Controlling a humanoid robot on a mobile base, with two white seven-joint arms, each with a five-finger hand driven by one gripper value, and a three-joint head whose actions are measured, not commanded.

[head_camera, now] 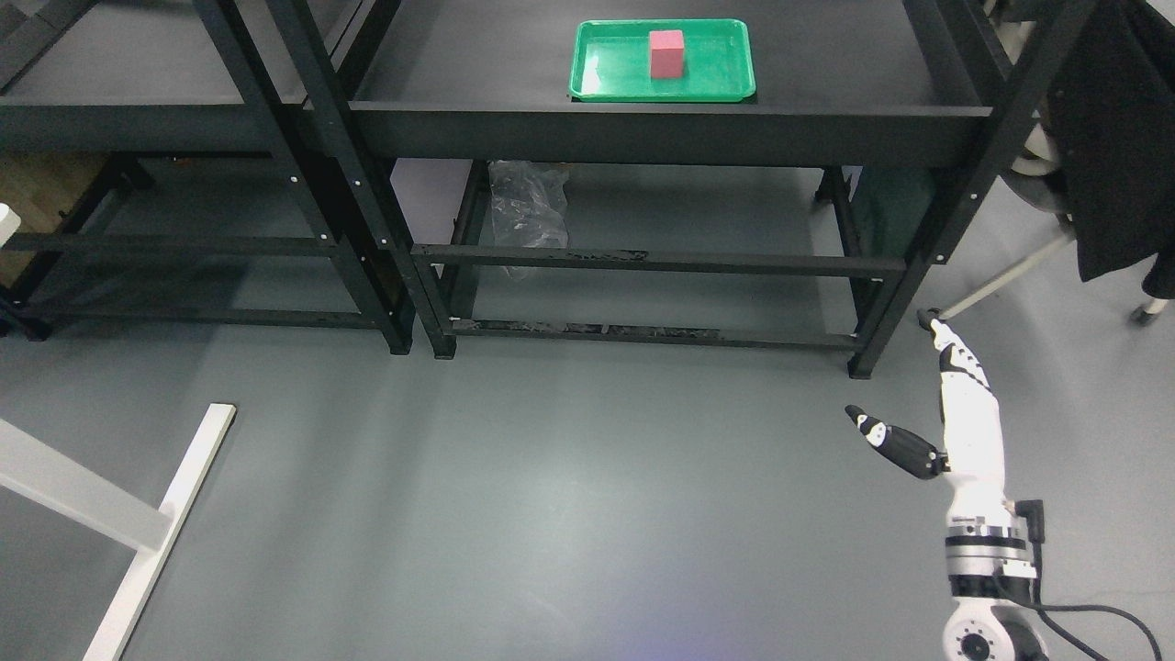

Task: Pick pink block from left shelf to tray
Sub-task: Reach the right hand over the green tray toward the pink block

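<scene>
The pink block (667, 53) stands upright inside the green tray (606, 84), at about the tray's middle. The tray rests on the dark top of the right-hand black shelf (661, 133). My right hand (904, 386) hangs low at the lower right, over the floor and well below and to the right of the tray. Its fingers (955, 363) are stretched out straight and the thumb points left; it is open and holds nothing. The left arm does not show.
A second black shelf (156, 119) stands at the left, touching the first. A clear plastic bag (525, 207) lies under the right shelf. White frame legs (174, 514) cross the lower left floor. Dark cloth (1115, 138) hangs on a wheeled stand at the right.
</scene>
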